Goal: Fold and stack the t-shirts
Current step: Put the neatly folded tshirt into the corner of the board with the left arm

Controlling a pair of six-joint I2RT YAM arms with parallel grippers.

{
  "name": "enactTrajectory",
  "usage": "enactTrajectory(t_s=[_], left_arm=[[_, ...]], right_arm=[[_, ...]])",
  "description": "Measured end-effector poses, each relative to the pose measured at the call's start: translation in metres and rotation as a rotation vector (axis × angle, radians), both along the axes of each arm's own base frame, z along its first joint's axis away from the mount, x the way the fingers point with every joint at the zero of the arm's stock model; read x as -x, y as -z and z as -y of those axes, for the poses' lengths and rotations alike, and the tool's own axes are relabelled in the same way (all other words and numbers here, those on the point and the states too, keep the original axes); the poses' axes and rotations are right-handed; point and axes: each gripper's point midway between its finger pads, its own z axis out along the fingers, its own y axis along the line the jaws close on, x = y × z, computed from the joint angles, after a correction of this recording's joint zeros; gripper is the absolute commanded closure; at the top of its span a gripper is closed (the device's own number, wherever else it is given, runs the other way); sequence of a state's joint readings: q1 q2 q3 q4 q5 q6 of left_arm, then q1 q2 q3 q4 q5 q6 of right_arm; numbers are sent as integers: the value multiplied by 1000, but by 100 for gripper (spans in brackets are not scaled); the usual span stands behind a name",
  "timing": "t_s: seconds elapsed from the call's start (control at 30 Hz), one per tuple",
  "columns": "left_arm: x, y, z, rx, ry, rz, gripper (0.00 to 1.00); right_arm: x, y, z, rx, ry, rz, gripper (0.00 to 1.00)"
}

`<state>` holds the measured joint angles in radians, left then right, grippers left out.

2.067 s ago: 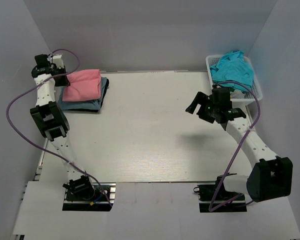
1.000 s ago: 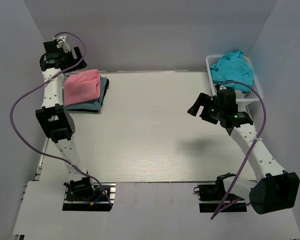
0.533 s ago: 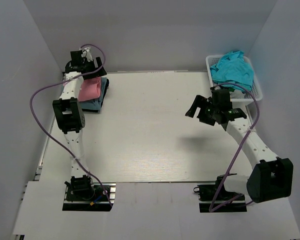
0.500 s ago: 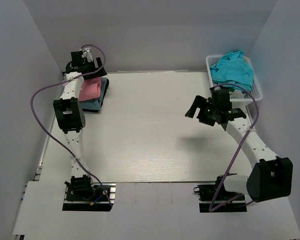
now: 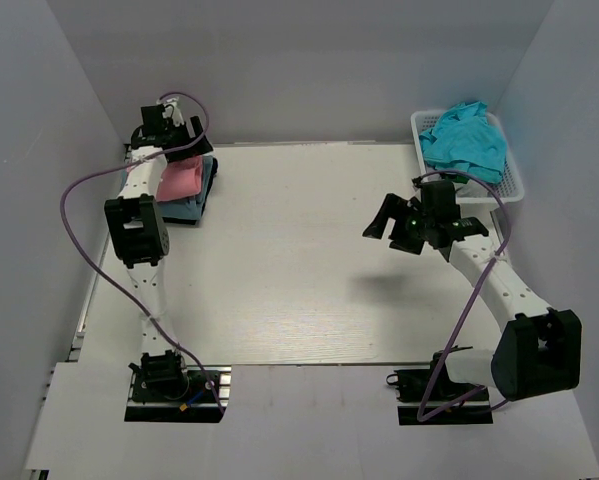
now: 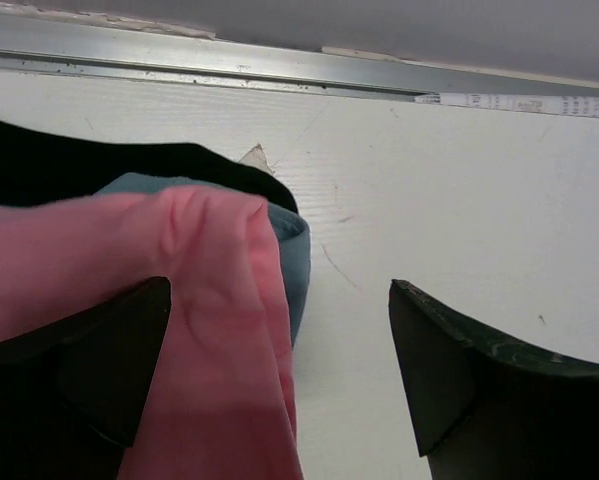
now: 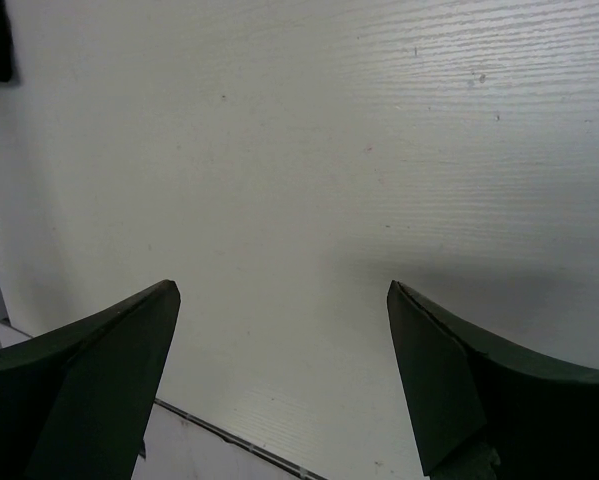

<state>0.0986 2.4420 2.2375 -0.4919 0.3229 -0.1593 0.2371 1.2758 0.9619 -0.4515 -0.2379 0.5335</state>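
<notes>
Since the salmon-pink t-shirt (image 6: 204, 330) lies folded on the grey-blue t-shirt (image 6: 291, 250) and the dark t-shirt (image 6: 79, 165), making a pile (image 5: 186, 185) well apart from the basket (image 5: 512, 178) at the opposite end of the same far table edge, the step in hand looks to be straightening the pink t-shirt on the pile. The teal t-shirt is heaped in the basket and rises above its rim.

The right gripper (image 7: 282, 290) hangs over bare table (image 5: 299, 270) just in front of the basket, on the side facing the pile. Its fingers are spread wide with nothing between them. Once the pile is straight, it would do well to turn toward the basket, come down on a raised fold of the teal cloth, pinch only one layer, and lift straight up until the hem clears the rim, so the light basket is not dragged along.

The left gripper (image 6: 279, 300), far from the basket over the pile's corner, is also spread wide. One finger overlaps the pink cloth, and I cannot tell whether it touches. It should straighten the pink cloth, then rise straight up before swinging toward the basket, lest it rumple the top fold.
</notes>
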Motion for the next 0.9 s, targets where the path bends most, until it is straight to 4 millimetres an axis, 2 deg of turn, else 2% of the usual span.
enactTrajectory(t_s=[0.1,0.27,0.37,0.47,0.63,0.73,0.8,0.9], left_arm=[[20,-26,2,1,-1,7,0],[61,-86,7,2,1,76,0],[87,-98,15,23,18,108,0],[98,-79,23,54,47,91,0],[109,0,27,94,48,-65,0],[113,38,26,104,36,-147,0],[114,50,26,111,40,-172,0],[120,49,27,106,50,-155,0]], right_arm=[[3,1,-3,-17,-13,1,10],[12,1,-3,-31,-21,4,10],[12,-5,-4,-40,-24,23,10],[13,-10,-5,-49,-27,42,10],[15,-14,-4,-50,-25,59,10],[14,-14,-3,-46,-21,62,10],[14,-15,-2,-42,-16,65,10],[16,-18,-1,-41,-13,75,10]])
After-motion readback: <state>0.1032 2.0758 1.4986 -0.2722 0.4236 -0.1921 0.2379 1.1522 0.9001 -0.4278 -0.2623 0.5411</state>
